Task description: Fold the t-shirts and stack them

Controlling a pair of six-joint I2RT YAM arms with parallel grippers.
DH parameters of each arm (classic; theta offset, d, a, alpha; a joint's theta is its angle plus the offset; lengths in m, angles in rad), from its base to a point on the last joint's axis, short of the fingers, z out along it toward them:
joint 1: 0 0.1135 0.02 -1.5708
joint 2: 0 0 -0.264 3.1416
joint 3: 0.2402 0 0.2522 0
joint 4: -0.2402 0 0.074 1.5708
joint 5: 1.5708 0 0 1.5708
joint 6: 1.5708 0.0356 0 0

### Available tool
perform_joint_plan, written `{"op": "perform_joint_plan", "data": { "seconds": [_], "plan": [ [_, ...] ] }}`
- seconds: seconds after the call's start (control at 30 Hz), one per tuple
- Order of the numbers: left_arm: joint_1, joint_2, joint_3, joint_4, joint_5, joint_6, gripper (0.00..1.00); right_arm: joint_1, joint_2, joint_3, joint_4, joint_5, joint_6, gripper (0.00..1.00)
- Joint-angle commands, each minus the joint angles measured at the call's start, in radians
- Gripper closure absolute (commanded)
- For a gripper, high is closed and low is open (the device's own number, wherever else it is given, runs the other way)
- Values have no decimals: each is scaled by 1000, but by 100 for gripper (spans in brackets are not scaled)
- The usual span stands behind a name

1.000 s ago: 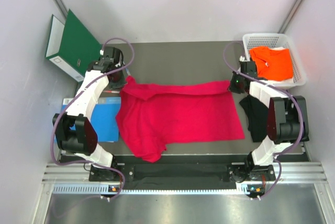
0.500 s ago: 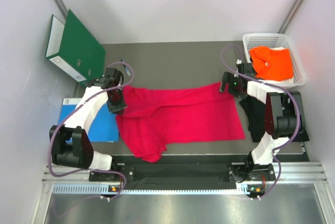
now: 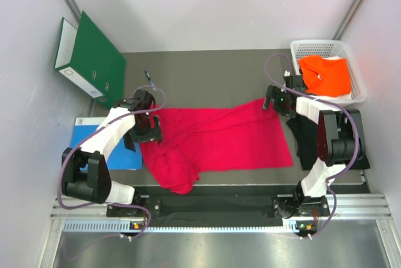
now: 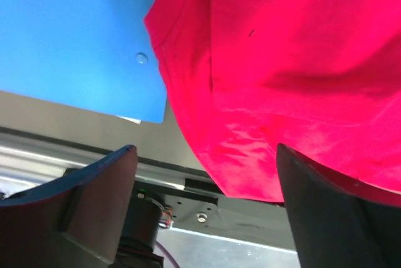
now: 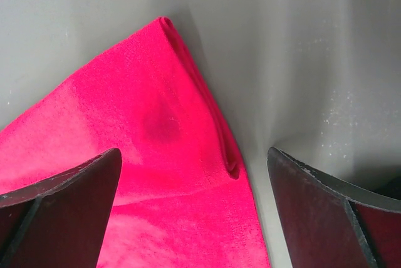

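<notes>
Top view: crimson t-shirt [image 3: 219, 136] lies mid-table, roughly folded, its near-left part bunched by the front edge. Black t-shirt [image 3: 304, 139] sits just right of it, partly under the right arm. Orange t-shirt [image 3: 326, 74] is in the white basket [image 3: 313, 46], far right. Left gripper [image 3: 150, 131] is over the red shirt's left edge, right gripper [image 3: 270, 100] at its far-right corner.

L wrist: jaws wide, nothing held. Red cloth overlaps the blue sheet [image 4: 75, 30].

R wrist: jaws wide, empty, above the doubled corner.

Risk, imo: a left pinch could grab sheet w/ cloth, and the bunched part could skew the next fold.
</notes>
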Motion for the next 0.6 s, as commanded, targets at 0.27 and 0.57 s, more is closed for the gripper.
{"op": "perform_joint_plan", "data": {
  "seconds": [0.27,0.57],
  "plan": [
    [-12,76,214,250,-177,-3,3,-9,78,88,19,38,7,1],
    [-4,442,457,292,-197,8,14,-3,176,125,63,-7,29,10]
  ]
}}
